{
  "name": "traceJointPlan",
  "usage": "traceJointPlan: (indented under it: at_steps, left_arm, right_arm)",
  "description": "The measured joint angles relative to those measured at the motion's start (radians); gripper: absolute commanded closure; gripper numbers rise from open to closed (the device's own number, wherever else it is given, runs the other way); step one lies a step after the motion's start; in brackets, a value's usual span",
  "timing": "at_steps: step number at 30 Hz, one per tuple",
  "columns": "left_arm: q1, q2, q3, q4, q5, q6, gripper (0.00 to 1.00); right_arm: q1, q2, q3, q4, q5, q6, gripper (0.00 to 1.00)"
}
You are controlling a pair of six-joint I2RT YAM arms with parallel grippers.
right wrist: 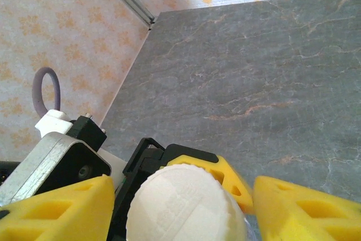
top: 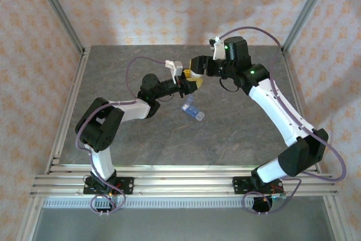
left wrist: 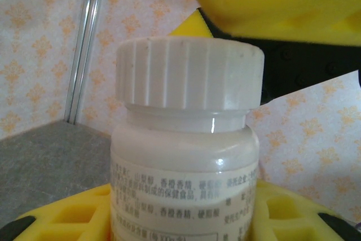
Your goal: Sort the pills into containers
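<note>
- Bottle (left wrist: 183, 156) label: rows of small Chinese print.
- Left hand (top: 185, 86) clamps the bottle.
- Right hand (top: 198, 64) spread, straddling white cap (right wrist: 186, 207).
- Pill box (top: 193, 110) lies on counter (top: 225, 134) nearby.

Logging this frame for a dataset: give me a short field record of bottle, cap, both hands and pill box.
bottle: upright, held off the table
cap: on the bottle
left hand: shut on bottle
right hand: open, straddling cap
pill box: on table, apart from both hands
</note>
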Motion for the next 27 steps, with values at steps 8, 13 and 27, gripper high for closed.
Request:
traceJointPlan:
  at_steps: [8,13,27]
  left_arm:
    - [0.0,0.018,0.0,0.0,0.0,0.0,1.0]
    - [0.0,0.023,0.001,0.0,0.0,0.0,1.0]
    - [0.0,0.023,0.01,0.002,0.0,0.0,1.0]
  right_arm:
    - [0.0,-0.028,0.0,-0.005,0.019,0.006,0.25]
    - [0.0,-0.034,0.0,-0.005,0.019,0.006,0.25]
    - [0.0,-0.035,-0.012,-0.012,0.034,0.017,0.25]
